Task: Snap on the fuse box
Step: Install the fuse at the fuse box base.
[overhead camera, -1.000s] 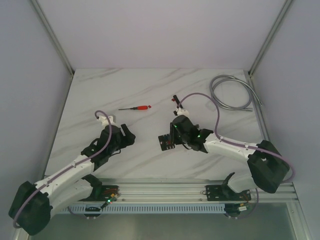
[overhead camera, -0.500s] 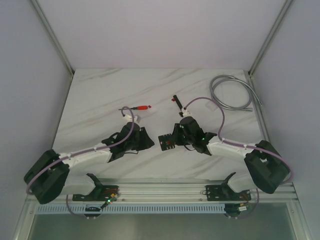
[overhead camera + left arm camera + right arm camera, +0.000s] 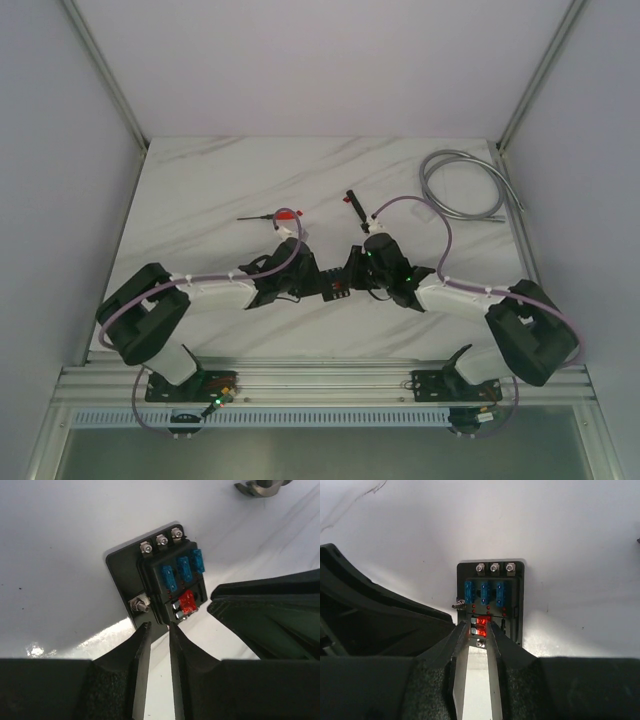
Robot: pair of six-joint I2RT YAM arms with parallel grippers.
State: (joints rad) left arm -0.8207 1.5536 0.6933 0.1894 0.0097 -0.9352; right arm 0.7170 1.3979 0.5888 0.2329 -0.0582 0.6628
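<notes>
From above, you see both arms bent inward so that the left gripper (image 3: 308,275) and the right gripper (image 3: 357,272) face each other near the middle of the marble table (image 3: 190,190). The fuse box (image 3: 335,287) lies flat on the table between them, with each gripper right at one of its sides. Behind the left gripper lies a red-handled screwdriver (image 3: 272,215), and a coiled grey cable (image 3: 460,188) sits well apart at the far right corner.

In the left wrist view, the fuse box (image 3: 172,580) lies slightly turned, with three screws (image 3: 161,541) at its far end, three blue fuses (image 3: 181,570) below them and a red fuse (image 3: 187,601) at the near end. Your left fingers (image 3: 140,647) stand only a narrow slit apart, their tips at the near corner of the box. You cannot tell whether they pinch it or merely touch it. The right gripper's dark fingers come in from the right, just beside the box.

In the right wrist view, the box (image 3: 490,582) lies straight ahead, screws far, blue fuses in the middle, red fuses nearest. Your right fingers (image 3: 456,652) are also nearly together, their tips over the red end of the box. Whether they clamp anything there is not clear. The left gripper fills the left side, touching or almost touching the box.
</notes>
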